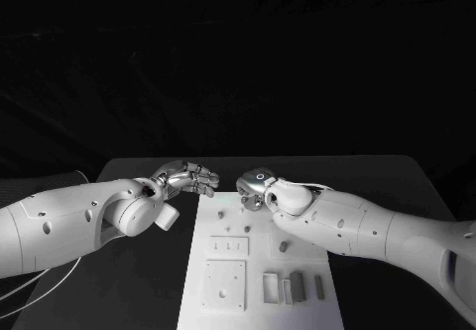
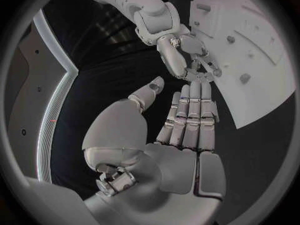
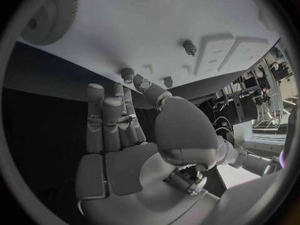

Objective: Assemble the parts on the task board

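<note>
The white task board point(image 1: 260, 313) lies lengthwise in the middle of the black table. Small grey parts stand on its far half: one point(image 1: 220, 214) near the left edge, another point(image 1: 284, 245) on a raised square. My left hand point(image 1: 188, 177) hovers just beyond the board's far left corner; the left wrist view shows its palm point(image 2: 181, 135) bare and its fingers stretched out side by side. My right hand point(image 1: 254, 188) hangs over the board's far edge, with fingers point(image 3: 109, 120) extended and nothing in them. Grey pegs point(image 3: 189, 46) stand on the board point(image 3: 125, 30) close to those fingertips.
Nearer me the board carries a square plate point(image 1: 225, 282), a smaller plate with slots point(image 1: 229, 246) and several upright bars point(image 1: 296, 285). A toothed gear point(image 3: 50, 15) sits on the board. Bare black table point(image 1: 386, 179) runs along both sides.
</note>
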`<state>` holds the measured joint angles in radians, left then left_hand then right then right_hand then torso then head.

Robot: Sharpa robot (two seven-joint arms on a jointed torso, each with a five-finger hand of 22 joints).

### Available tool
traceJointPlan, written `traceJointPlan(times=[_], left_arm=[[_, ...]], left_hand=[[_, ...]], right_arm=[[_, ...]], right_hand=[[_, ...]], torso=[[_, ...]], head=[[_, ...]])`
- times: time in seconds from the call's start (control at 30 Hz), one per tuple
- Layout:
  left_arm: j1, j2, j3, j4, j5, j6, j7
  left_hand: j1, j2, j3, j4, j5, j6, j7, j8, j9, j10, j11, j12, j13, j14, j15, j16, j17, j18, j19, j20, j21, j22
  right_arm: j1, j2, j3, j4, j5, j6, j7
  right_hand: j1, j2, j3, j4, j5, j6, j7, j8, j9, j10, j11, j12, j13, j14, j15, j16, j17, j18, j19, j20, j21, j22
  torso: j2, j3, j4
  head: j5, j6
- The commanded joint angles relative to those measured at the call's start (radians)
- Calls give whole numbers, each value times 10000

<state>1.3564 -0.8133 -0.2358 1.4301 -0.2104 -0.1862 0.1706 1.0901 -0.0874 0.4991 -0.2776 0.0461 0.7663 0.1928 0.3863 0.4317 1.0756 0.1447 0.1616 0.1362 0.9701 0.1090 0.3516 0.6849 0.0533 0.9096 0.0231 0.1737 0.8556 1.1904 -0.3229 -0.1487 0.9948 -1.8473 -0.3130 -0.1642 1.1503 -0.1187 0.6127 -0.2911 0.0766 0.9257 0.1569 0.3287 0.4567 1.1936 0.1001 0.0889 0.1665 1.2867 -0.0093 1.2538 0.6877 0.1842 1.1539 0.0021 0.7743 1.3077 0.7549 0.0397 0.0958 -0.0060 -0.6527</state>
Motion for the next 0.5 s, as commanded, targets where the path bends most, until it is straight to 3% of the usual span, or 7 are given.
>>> traceJointPlan(times=[0.03,0.17,0.27,0.37,0.5], left_arm=[[15,7,10,26,0,26,70],[15,1,10,0,1,21,81],[16,-59,10,-21,6,-11,109],[16,-115,10,-65,13,29,172],[16,-173,10,-122,33,156,264]], left_hand=[[-107,-31,-44,-14,31,-22,69,-40,10,20,74,-50,-12,89,5,-69,13,19,-8,-95,-41,-17],[-107,-32,-45,-14,31,-22,69,-42,10,20,74,-53,-12,89,5,-71,15,18,-7,-96,-43,-17],[-108,-36,-46,-15,31,-23,70,-44,10,18,75,-56,-13,89,5,-73,16,16,-7,-96,-44,-17],[-110,-53,-51,-21,31,-29,72,-51,10,8,80,-70,-16,88,5,-81,21,13,-8,-99,-50,-18],[-114,-102,-66,-33,31,-51,62,-71,10,-20,96,-105,-24,82,8,-100,31,2,-14,-101,-65,-19]], right_arm=[[-4,-24,-2,27,61,-47,-28],[-1,-226,0,223,74,-165,-68],[57,-602,15,658,238,-265,-86],[203,-1113,161,1334,436,-303,-99],[454,-1774,329,2124,773,-292,-105]], right_hand=[[13,-128,-26,33,51,-115,19,-74,-18,-26,52,-51,-5,-43,28,53,-23,776,-22,-21,19,190],[2,-169,-6,34,53,-192,54,-124,-45,-89,80,-101,-12,-65,55,54,-41,776,-33,-14,5,188],[1,-186,-4,34,52,-212,63,-136,-51,-96,84,-107,-12,-67,60,56,-45,776,-34,-13,3,188],[-23,-243,17,50,50,-495,142,-300,-142,-81,88,-114,5,-62,66,74,-68,776,-16,-11,4,190],[-172,-422,-15,111,48,-772,49,-438,-228,-72,92,-123,22,-56,76,85,-101,776,-5,4,0,190]], torso=[[5,-7,-4],[-8,-5,-16],[-20,-4,-41],[-19,3,-73],[-45,30,-142]], head=[[4,-6],[12,36],[13,105],[13,162],[23,232]])
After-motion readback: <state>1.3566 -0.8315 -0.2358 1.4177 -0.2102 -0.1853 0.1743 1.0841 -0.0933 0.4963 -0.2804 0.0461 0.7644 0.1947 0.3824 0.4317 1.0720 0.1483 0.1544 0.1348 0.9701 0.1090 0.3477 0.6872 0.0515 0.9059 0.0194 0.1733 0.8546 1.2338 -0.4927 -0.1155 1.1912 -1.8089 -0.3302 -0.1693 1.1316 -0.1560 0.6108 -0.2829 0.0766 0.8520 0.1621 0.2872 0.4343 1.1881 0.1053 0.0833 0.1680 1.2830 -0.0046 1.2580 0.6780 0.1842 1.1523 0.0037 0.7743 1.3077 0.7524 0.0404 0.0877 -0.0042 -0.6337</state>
